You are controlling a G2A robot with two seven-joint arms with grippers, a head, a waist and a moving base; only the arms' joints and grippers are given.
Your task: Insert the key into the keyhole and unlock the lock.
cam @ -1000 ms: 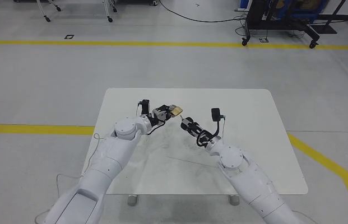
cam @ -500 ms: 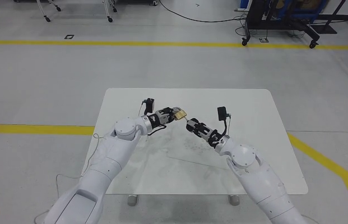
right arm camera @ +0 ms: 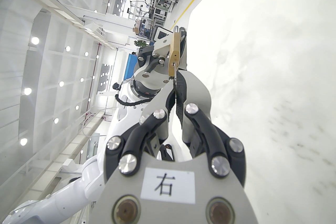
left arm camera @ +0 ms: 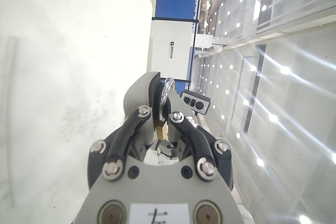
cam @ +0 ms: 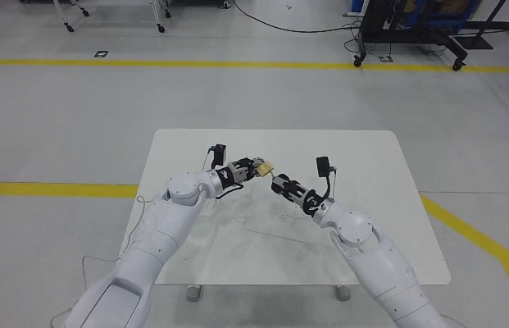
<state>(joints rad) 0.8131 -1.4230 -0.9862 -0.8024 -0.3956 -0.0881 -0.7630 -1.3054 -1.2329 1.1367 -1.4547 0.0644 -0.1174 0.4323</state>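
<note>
The right claw (right arm camera: 175,79) was clamped shut on the key (right arm camera: 173,77), and only a thin sliver of it showed past the pads. Right at that claw's tips sat the bottom edge of the brass lock (right arm camera: 174,51). Key and lock were so close that they looked to be touching, but whether the blade had gone in at all could not be told. Beyond the lock, the left claw (left arm camera: 162,89) pinched it tightly by its silver upper part and held it in the air, clear of the table (right arm camera: 262,25) that lay under both claws.

The main risk was probably misalignment. If the key met the brass off-centre, a push from the right claw could pivot the lock in the left claw's pinch, or slide the key back between its own pads. A turn made before the blade was fully seated might twist the key out of the grip and drop it to the table.
</note>
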